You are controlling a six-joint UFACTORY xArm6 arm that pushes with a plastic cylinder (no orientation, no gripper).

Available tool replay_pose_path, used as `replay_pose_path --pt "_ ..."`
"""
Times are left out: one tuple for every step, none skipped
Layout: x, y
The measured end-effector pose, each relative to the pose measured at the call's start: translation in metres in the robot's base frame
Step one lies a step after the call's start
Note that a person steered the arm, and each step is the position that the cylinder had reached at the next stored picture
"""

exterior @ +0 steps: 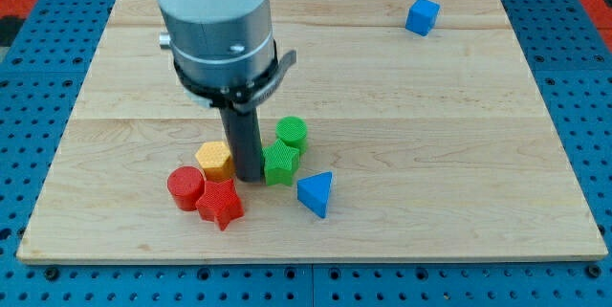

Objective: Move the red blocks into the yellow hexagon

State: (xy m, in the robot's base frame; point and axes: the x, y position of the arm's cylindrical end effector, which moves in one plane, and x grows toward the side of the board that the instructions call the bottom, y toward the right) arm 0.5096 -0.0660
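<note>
No pincer on rig, state n/a. Tip wedged between yellow hexagon on left and green star on right. Red cylinder, red star just near-left, touching each other.

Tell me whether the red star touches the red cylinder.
Touching. The camera view shows the red star pressed against the red cylinder with no board visible between them.

Red cylinder and red star touching, just below yellow hexagon.
</note>
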Motion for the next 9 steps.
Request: replay_pose_path --pt "0.014 0.0" --pt "0.07 0.001" --pt "0.109 -0.01" --pt "0.088 -0.034" --pt "0.022 -0.037" --pt "-0.02 -0.04" --pt "0.023 -0.041" --pt "0.046 -0.091" --pt "0.017 -0.125"
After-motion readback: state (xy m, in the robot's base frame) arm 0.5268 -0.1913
